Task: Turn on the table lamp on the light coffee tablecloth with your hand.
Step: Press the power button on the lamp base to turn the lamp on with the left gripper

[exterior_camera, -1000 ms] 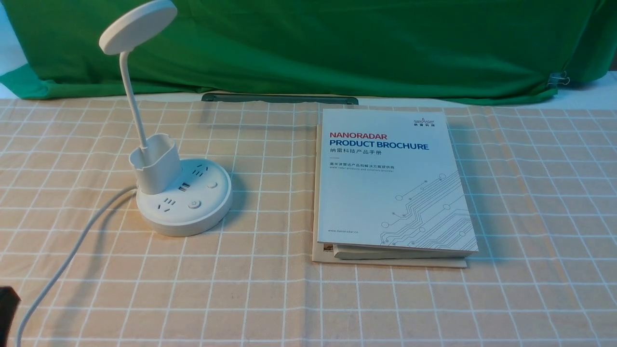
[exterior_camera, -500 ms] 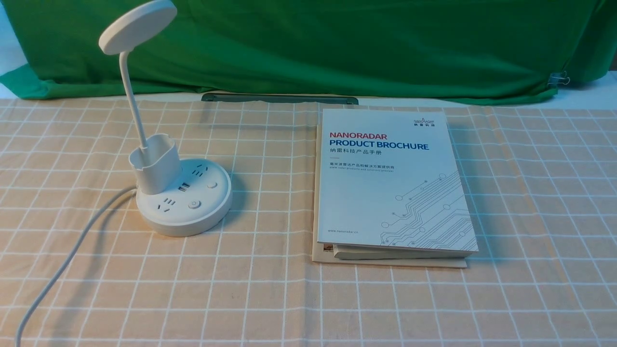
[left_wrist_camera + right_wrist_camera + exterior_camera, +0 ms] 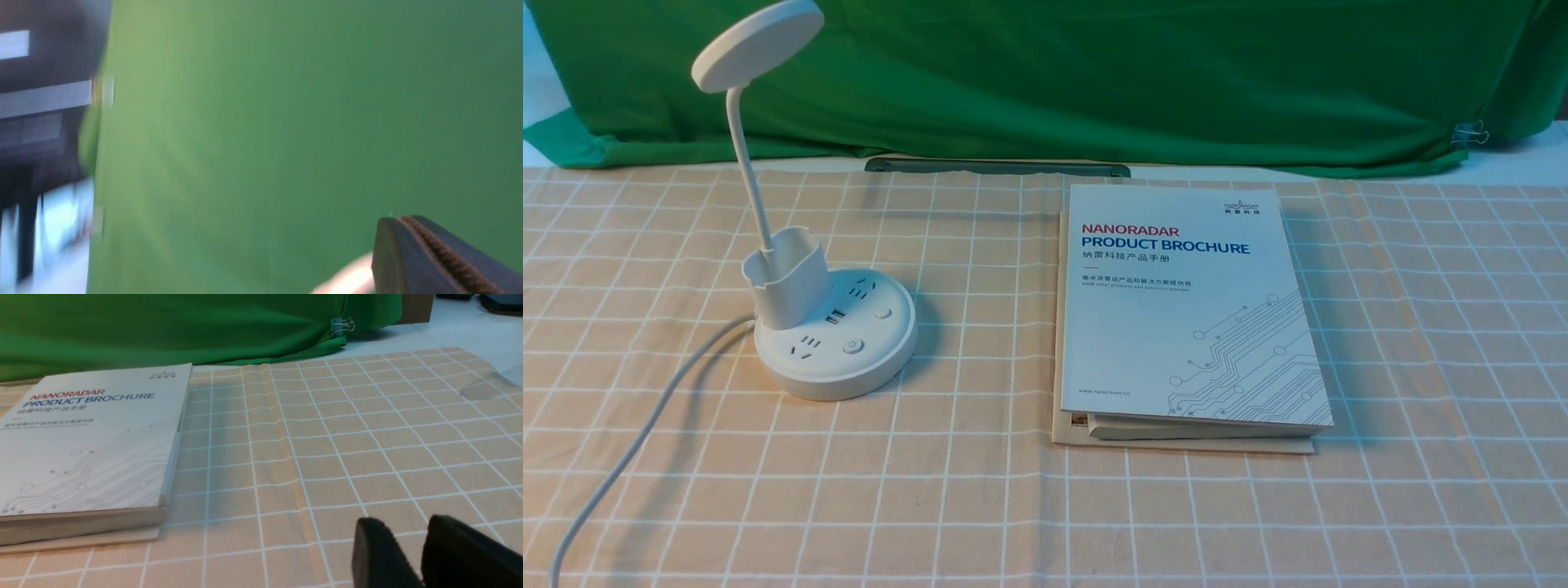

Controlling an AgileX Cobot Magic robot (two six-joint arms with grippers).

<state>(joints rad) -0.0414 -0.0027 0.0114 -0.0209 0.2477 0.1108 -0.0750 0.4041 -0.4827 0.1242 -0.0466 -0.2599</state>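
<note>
The white table lamp stands on the left of the light coffee tablecloth. Its disc head is raised on a thin neck above the pen cup. Two round buttons sit on the base, and its white cord trails off to the front left. Neither gripper shows in the front view. My left gripper is shut and empty, seen against the blurred green backdrop. My right gripper is low over the tablecloth, slightly open and empty.
A white "NANORADAR PRODUCT BROCHURE" booklet lies right of the lamp on a thin stack. It also shows in the right wrist view. The green backdrop hangs along the far edge, with a dark bar at its foot.
A black part of my left arm at the front view's lower left corner has left the frame. The lamp and the booklet have not moved.
</note>
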